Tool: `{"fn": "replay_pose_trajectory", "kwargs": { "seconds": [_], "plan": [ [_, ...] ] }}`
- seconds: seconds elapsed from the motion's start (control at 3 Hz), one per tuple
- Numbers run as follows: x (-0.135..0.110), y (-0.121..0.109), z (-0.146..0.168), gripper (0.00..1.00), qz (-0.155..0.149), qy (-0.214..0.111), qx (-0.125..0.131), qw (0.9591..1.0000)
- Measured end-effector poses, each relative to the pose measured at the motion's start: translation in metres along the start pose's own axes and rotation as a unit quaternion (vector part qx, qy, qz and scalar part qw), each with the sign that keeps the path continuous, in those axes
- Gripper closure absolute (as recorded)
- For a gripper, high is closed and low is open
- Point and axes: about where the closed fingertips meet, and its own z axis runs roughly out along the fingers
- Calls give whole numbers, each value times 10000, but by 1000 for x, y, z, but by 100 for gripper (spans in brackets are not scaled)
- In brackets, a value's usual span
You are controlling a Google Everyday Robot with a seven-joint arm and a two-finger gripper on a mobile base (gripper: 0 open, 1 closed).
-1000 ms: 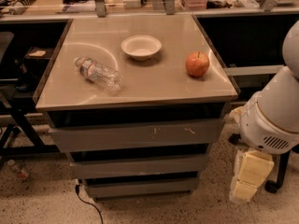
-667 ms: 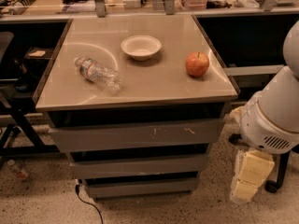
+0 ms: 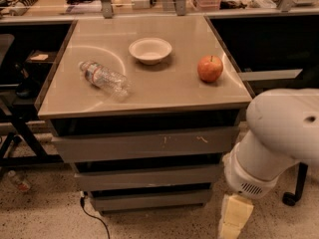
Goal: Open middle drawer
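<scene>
Gripper (image 3: 235, 217) low right of middle drawer (image 3: 147, 177), apple (image 3: 210, 68) above

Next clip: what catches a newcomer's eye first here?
The red apple stands out on the cabinet, at right, with a white bowl behind centre and a bottle lying at left. The bulky white arm fills the lower right, its gripper low near the floor beside the cabinet. The middle drawer looks shut.

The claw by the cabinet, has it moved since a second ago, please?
Yes; the claw has shifted down and left, closer to the bottom drawer.
</scene>
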Motion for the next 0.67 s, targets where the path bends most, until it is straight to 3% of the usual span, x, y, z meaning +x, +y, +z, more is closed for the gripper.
{"fn": "replay_pose_trajectory", "kwargs": {
  "seconds": [0.33, 0.67],
  "plan": [
    [-7, 1, 59, 0, 93, 36, -287, 9995],
    [-7, 1, 60, 0, 93, 34, -291, 9995]
  ]
}}
